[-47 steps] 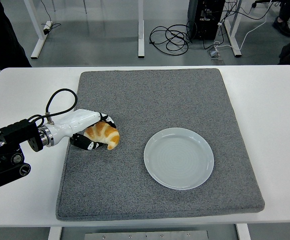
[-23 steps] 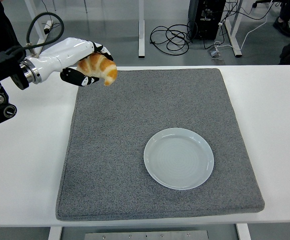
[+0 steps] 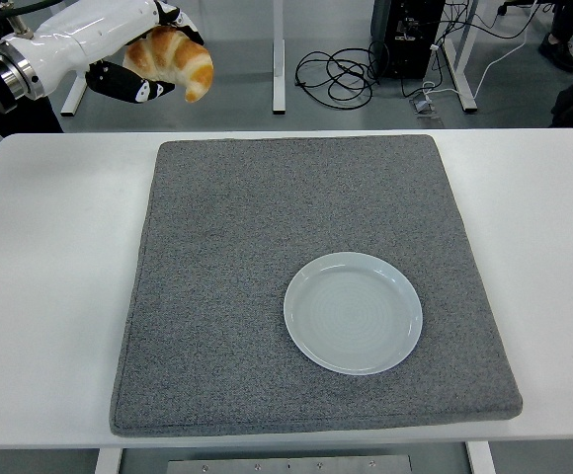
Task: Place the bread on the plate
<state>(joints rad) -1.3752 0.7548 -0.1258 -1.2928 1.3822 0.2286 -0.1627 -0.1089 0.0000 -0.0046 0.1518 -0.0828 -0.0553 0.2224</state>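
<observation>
Bread (image 3: 173,61) hangs high in the head view, up at the top left corner of the picture, a golden-brown croissant with its curved back uppermost and one pale tip pointing down to the right. The left hand (image 3: 133,59) has it clamped: black fingers (image 3: 128,87) curl underneath the roll and more fingertips show over its top, while the glossy white shell of the hand runs back to the left toward a metal wrist ring and the black arm at the picture's edge. Hand and bread are lifted clear of the table, seen against the grey floor beyond its far edge.

On the white table (image 3: 49,296) lies a large square grey mat (image 3: 267,217), covering most of the middle. The plate (image 3: 353,312) sits on the mat's near right part, round, pale blue-white, with faint rings in its well and nothing on it. It is well apart from the bread, down and to the right of it.

Beyond the table, white table legs (image 3: 279,54) stand on the floor, a tangle of black cables (image 3: 334,74) lies near a dark computer case (image 3: 407,35), and a person's shoe (image 3: 560,51) shows at the top right.
</observation>
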